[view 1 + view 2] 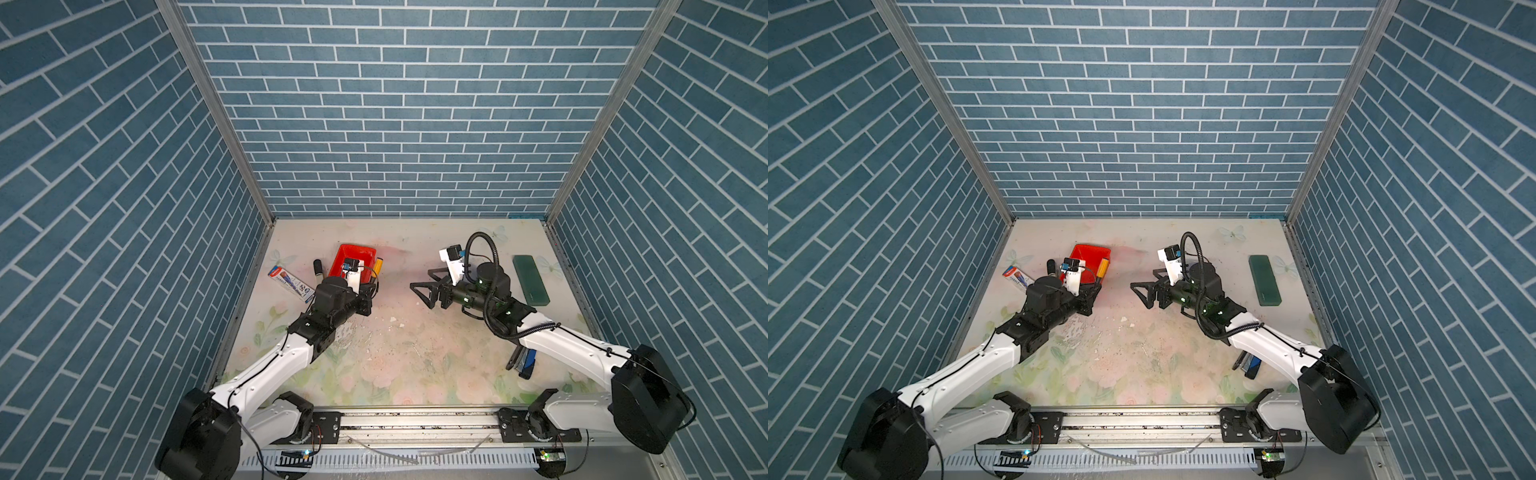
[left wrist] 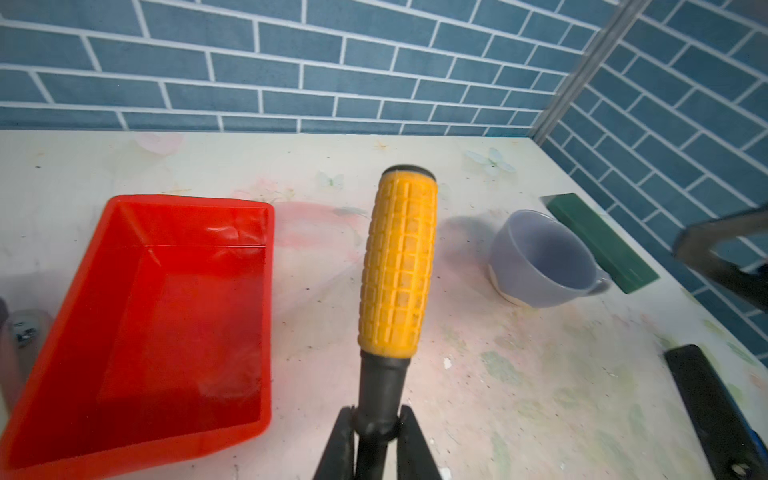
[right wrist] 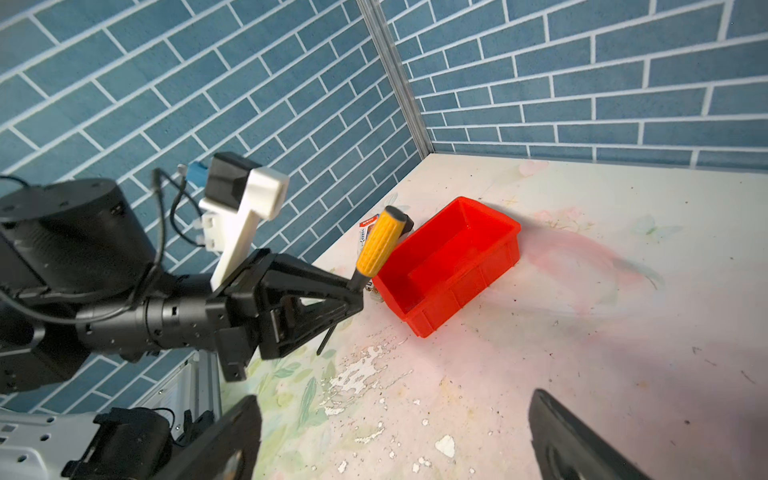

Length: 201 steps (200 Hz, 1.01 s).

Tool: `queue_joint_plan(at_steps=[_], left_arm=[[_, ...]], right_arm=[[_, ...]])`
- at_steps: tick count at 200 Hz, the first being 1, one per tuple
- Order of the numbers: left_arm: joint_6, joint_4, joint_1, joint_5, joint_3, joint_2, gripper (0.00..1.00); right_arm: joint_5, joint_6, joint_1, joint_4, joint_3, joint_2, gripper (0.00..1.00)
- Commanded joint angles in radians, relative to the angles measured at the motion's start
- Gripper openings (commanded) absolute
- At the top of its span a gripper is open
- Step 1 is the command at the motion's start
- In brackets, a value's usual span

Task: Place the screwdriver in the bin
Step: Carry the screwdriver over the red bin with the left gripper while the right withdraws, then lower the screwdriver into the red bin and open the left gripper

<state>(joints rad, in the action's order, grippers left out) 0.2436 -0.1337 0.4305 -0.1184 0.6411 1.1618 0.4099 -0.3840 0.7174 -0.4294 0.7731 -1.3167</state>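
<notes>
Left wrist view: the left claw (image 2: pixel 376 426) is clamped on the black collar of the screwdriver (image 2: pixel 398 266), and the ribbed yellow handle points away from the camera. The screwdriver is beside the red bin (image 2: pixel 268 316), not inside it. The bin holds nothing and sits on a pale table (image 2: pixel 519 395) with a faded flower print. On the screwdriver's other side, a pale lavender cup (image 2: pixel 544 262) sits upright, just in front of a flat green block (image 2: pixel 602 245). From the right wrist view, the screwdriver is tilted, handle up near a corner of the bin, with its thin shaft poking out below the claw. In both top views the yellow handle shows just right of the bin's right edge, at the back left of the table. The right claw (image 1: pixel 420 278) hangs near the middle of the table with its jaws spread wide apart, gripping nothing, well apart from the bin. A black-capped marker (image 1: pixel 318 266) and a printed tube (image 1: pixel 291 284) lie left of the bin. A blue and black stapler (image 1: pixel 525 363) lies partly hidden under the right arm.
</notes>
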Motion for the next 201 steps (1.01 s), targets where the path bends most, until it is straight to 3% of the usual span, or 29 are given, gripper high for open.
queue_joint_plan(at_steps=[1,36,98,152,201], left_arm=[[-0.07,0.105,-0.042,0.065,0.106,0.081,0.0],[-0.096,0.157,-0.124,0.092,0.255,0.269,0.0],[-0.178,0.223,-0.191,0.138,0.474,0.556,0.0],[-0.154,0.328,-0.199,0.128,0.616,0.708,0.0],[-0.106,0.36,-0.203,0.118,0.656,0.771,0.0]], right_arm=[[-0.043,0.144,0.028,0.007,0.072,-0.035,0.99],[-0.073,0.27,0.073,0.016,0.137,-0.106,0.99],[-0.082,0.309,0.114,0.025,0.165,-0.136,0.99],[-0.098,0.346,0.127,0.077,0.19,-0.152,0.99],[-0.134,0.369,0.133,0.095,0.201,-0.164,0.99]])
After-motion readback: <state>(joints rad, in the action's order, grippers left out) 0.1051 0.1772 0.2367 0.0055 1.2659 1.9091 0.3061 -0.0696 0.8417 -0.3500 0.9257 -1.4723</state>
